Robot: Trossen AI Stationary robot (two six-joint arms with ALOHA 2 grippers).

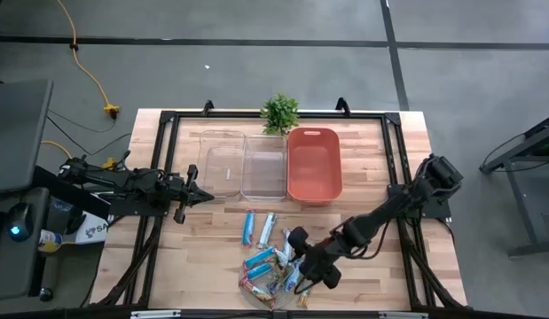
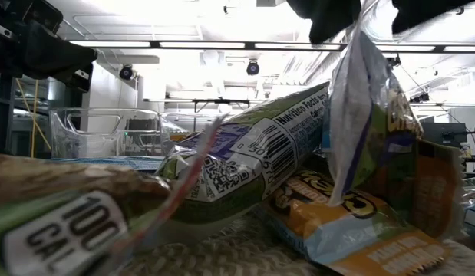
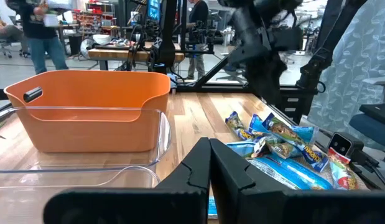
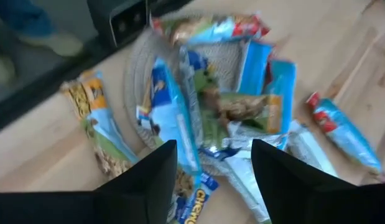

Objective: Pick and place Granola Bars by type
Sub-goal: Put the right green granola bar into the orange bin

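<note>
Several granola bars in blue, silver-white and brown-gold wrappers lie heaped (image 1: 272, 270) on a round woven mat (image 4: 135, 74) near the table's near edge. Two more bars (image 1: 258, 229) lie flat just beyond the heap. My right gripper (image 1: 302, 266) (image 4: 214, 177) hangs open over the heap, pointing down. In the low view its fingers show above the upturned end of a silver-white wrapper (image 2: 364, 92), which leans up from the pile. My left gripper (image 1: 207, 196) (image 3: 209, 155) waits shut above the table's left part, beside the clear bins. My right gripper comes from above, over the silver-white wrapper's raised end (image 2: 367, 31). I cannot tell whether a finger touches it. The wrapper's lower end rests among the other bars.
Along the far side stand two clear bins (image 1: 223, 162) (image 1: 263, 166) and an orange bin (image 1: 314, 164), with a small plant (image 1: 280, 113) behind them. A black frame runs round the table. Bare wood lies between bins and bars. People stand in the room beyond.
</note>
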